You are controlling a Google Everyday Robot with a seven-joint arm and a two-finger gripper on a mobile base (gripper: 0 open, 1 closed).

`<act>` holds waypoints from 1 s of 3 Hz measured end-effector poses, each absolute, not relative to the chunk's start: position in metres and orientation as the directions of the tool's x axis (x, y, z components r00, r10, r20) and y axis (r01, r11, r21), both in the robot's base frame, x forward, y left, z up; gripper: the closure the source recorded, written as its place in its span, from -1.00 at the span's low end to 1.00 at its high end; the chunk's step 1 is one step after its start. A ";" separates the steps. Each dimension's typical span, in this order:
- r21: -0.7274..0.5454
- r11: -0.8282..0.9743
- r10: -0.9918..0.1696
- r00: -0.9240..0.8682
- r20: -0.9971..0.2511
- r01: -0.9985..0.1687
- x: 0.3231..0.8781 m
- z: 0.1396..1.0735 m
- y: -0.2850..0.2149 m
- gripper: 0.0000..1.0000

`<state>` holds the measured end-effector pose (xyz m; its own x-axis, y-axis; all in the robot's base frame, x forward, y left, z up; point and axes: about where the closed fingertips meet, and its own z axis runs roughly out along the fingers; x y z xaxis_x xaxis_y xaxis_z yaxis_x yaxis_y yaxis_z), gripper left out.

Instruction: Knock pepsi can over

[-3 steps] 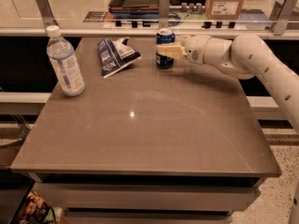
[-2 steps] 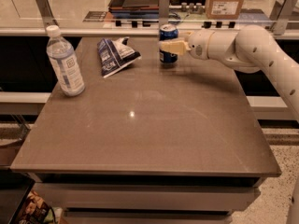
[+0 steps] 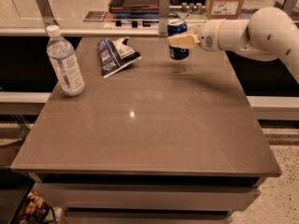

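Since the preceding frame, the gripper (image 3: 178, 40) and the pepsi can (image 3: 179, 53) have shifted rightward and upward. From left to right we see an upright water bottle (image 3: 65, 62), a snack bag (image 3: 114, 55) lying flat, and the upright can near the far edge of the table (image 3: 140, 125). The gripper's fingers are clasped around the can, and the arm (image 3: 261, 31) enters from the right.

The arm (image 3: 261, 31) I was driving looked smooth and off-white, built of fat, rounded segments with a bulging joint. Its wrist was a round white housing with a small greyish spot on the side. The gripper (image 3: 179, 41), pale tan and blunt, was at the pepsi can (image 3: 178, 28).
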<state>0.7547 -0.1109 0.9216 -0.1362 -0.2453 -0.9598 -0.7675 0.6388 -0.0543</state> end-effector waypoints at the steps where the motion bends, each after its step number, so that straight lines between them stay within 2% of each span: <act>1: -0.081 0.665 -0.316 -0.182 -0.931 -0.742 0.745 0.928 -0.125 1.00; 3: -0.112 0.701 -0.464 -0.331 -0.822 -0.705 0.743 0.912 -0.149 1.00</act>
<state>0.7428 -0.1489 0.9125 -0.3310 -0.4639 -0.8217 -0.7047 0.7007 -0.1116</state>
